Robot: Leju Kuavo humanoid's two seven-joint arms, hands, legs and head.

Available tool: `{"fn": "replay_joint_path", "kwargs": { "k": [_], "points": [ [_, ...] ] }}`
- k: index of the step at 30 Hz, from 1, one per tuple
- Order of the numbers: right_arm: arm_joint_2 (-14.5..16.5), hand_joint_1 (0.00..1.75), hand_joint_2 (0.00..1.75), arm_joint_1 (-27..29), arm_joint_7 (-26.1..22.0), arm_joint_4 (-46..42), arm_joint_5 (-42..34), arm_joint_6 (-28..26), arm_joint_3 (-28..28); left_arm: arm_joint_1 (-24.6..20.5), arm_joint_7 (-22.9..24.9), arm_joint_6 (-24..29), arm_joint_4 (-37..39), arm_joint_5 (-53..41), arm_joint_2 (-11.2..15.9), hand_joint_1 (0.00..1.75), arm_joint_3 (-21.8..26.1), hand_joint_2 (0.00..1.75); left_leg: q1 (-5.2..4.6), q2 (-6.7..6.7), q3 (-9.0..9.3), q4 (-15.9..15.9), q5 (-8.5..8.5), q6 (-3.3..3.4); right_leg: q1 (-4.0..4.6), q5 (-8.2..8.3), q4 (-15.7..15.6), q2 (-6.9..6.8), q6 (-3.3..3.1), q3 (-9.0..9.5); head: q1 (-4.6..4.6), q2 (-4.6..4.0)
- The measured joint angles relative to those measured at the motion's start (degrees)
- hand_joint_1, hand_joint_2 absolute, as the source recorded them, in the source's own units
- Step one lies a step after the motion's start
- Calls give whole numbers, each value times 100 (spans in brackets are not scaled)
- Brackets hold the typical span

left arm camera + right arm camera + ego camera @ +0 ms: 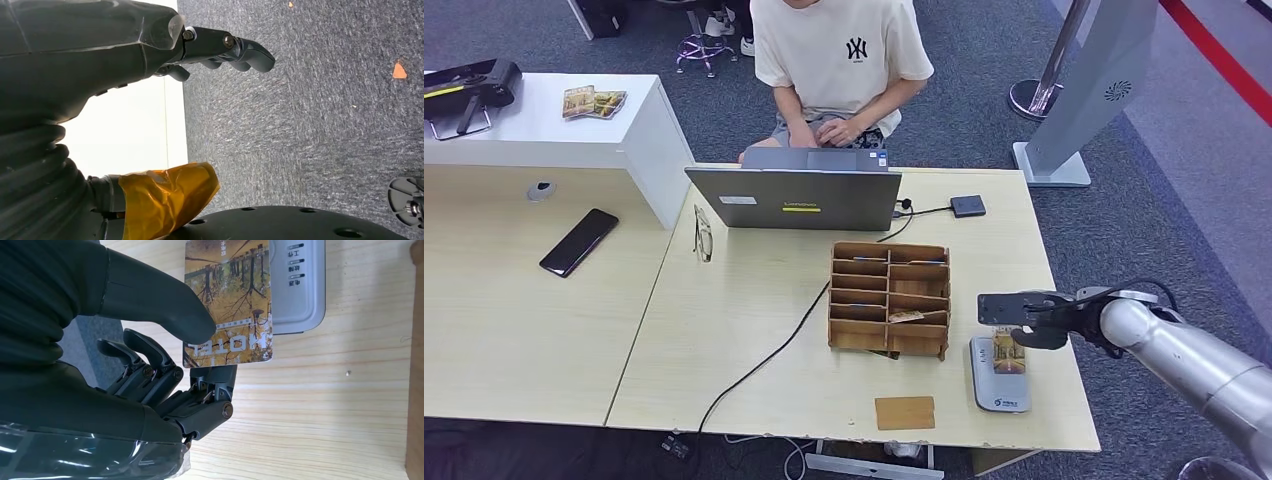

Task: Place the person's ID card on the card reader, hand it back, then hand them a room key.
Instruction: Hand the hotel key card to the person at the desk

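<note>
One card (230,305), printed with autumn trees and the word HOTEL, sits pinched in our right hand (1042,322) between the thick thumb (165,305) on its face and a darker finger beneath it. We hold it over the grey card reader (999,385), which lies flat on the light wooden surface (754,300) near the front right corner; from the head view the card overlaps the reader's upper part, though we cannot tell whether the two touch. Our other right fingers curl in below the card. Just left of the reader stands a wooden slotted rack (889,297) with a card in one of its lower slots, and a brown card (904,412) lies flat near the surface's front edge. A person (839,60) in a cream T-shirt sits behind an open laptop (794,198). Our left hand (220,50) hangs over grey carpet, fingers loosely bent and holding nothing.
</note>
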Motion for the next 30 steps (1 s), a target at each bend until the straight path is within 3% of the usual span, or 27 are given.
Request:
{"fn": "replay_joint_path", "kwargs": {
  "k": [30],
  "points": [
    [385,175,175,-67,-338,680,69,-344,436,-5,0,-13,0,-96,2,0,-7,175,1,4,8,4,0,1,1,0,0,4,1,9,2,0]
  ]
}}
